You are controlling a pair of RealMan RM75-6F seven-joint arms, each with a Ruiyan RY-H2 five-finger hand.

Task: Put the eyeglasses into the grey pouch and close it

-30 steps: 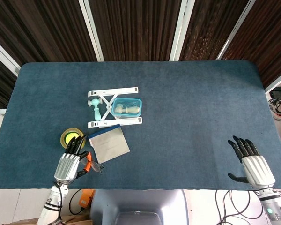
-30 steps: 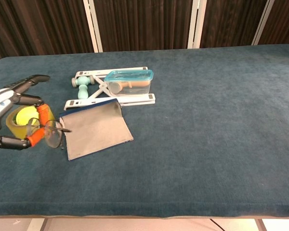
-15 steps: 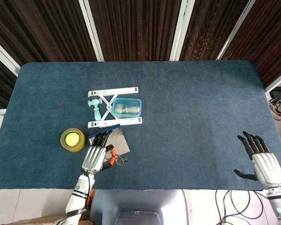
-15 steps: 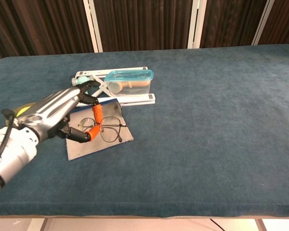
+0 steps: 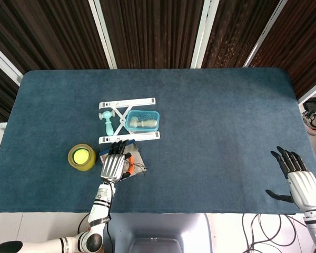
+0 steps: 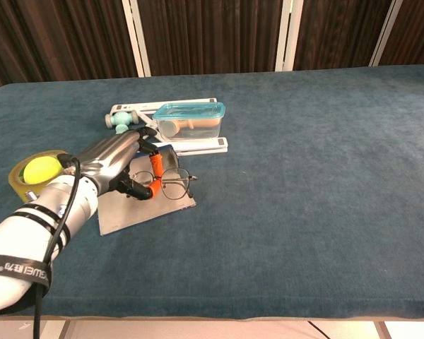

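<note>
Near the front left of the blue table [image 5: 210, 110]: left hand [image 6: 116, 159] over the grey pouch [image 6: 138, 208], pinching the eyeglasses [image 6: 171, 182] by the bridge with its orange fingertips. Lenses jutting out past the hand toward the pouch's right edge, held above the flat fabric; touching it or just clear of it, hard to say from either view. From the head view, same hand [image 5: 115, 164] covering most of the pouch [image 5: 139, 161], glasses [image 5: 134, 167] only a thin wire shape at its right side.

Just behind the pouch: white folding stand [image 6: 198, 145], with a clear teal-lidded container [image 6: 191, 119] resting on it and a small teal dumbbell-shaped item [image 6: 120, 121] at its left end. Left of the pouch, apart from it: yellow tape roll [image 6: 35, 173].

Far off at the front right corner, seen only from the head camera: right hand [image 5: 300, 182], fingers spread, palm down, holding nothing, well apart from everything else.

Behind the table: dark slatted wall panels [image 5: 147, 31] with pale uprights.
</note>
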